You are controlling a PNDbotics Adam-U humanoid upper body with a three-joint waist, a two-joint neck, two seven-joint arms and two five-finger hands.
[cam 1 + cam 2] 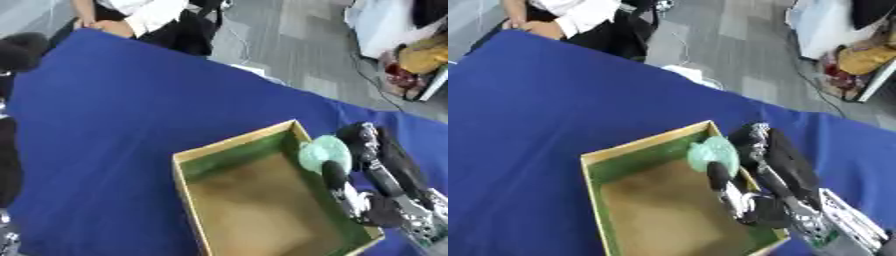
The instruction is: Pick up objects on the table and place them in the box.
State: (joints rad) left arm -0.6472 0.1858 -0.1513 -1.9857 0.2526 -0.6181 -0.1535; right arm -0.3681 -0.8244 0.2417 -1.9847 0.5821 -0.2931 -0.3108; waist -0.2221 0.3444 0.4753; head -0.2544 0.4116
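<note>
While the box (262, 200) sits askew on the blue table (114, 125), the left eye view shows the right hand (367, 165) at the box's right wall, fingers and thumb curled round a pale green object (325, 152) held over that rim. Left hand only partly seen. In the right eye view, the same green object hangs just inside the box's upper right corner, above its brown floor, thumb reaching into the box.
</note>
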